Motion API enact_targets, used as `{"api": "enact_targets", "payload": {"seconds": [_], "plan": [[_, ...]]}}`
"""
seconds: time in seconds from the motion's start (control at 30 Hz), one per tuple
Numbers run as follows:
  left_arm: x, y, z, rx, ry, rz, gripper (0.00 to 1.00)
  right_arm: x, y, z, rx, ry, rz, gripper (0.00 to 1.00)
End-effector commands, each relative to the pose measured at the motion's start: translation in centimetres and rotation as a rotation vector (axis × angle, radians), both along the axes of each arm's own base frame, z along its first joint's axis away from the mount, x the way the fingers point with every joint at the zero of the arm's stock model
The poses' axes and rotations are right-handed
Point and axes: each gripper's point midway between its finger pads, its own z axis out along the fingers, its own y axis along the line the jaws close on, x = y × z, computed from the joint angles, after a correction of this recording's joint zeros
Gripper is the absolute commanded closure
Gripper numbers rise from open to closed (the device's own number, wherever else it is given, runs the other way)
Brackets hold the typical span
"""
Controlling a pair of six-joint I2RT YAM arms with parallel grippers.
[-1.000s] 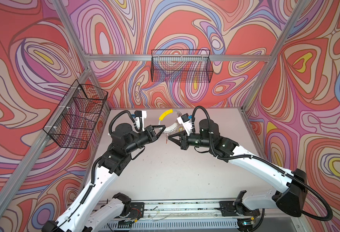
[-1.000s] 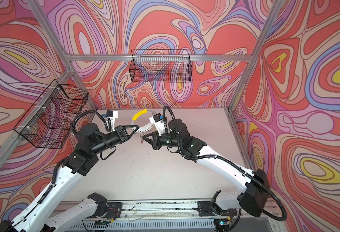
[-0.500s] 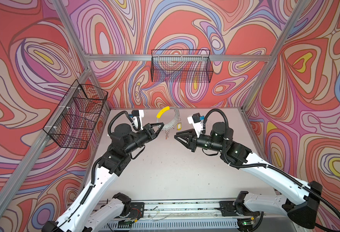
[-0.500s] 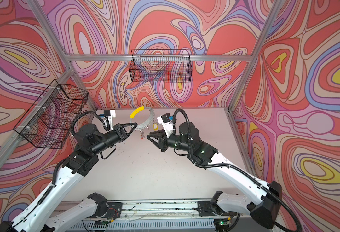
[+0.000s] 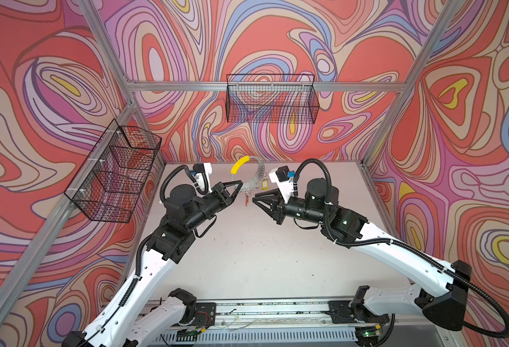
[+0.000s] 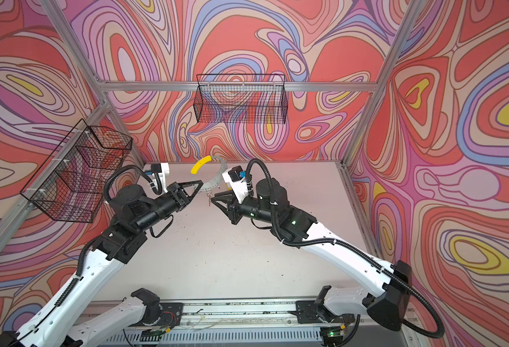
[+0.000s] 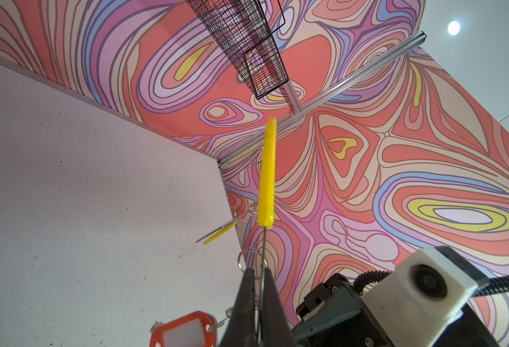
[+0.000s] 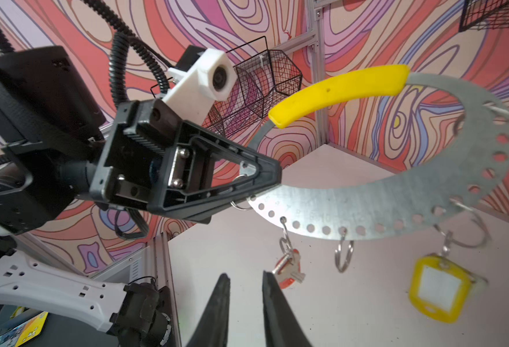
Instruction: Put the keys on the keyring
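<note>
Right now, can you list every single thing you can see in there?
keyring: one, grey with yellow arc, lifted in the air
red-tagged key: one, silver, hanging from the keyring
yellow-tagged key: one, yellow tag, hanging from the keyring
split rings: several, silver, on the keyring's rim
wire baskets: two, black, on the walls
table: one, pale, underneath
left gripper: one, black, shut on the keyring
right gripper: one, black, open, beside the red-tagged key

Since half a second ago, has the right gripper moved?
Yes. In a top view the right gripper has shifted left, toward the keyring, judged against the back basket on the wall.
</note>
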Motion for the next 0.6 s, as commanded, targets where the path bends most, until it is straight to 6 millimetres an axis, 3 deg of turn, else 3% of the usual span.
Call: {"api": "enact_targets", "payload": {"seconds": [0.0,0.37,0.57], "plan": [[-0.7,0.3,2.4,-0.033,-0.052,0.006,1.00,1.2,-0.2,-0.1,-0.039,-0.040,-0.057,0.77],[-1.1,0.4,2.5,-0.029,-0.054,0.001,1.00,2.9,0.7,-0.9,-0.060,-0.045,-0.094,0.73],[-1.2,0.5,2.4,-0.026,-0.055,-0.001,1.00,2.8,1.3,-0.5,-0.032,-0.054,-0.068,0.72]]}}
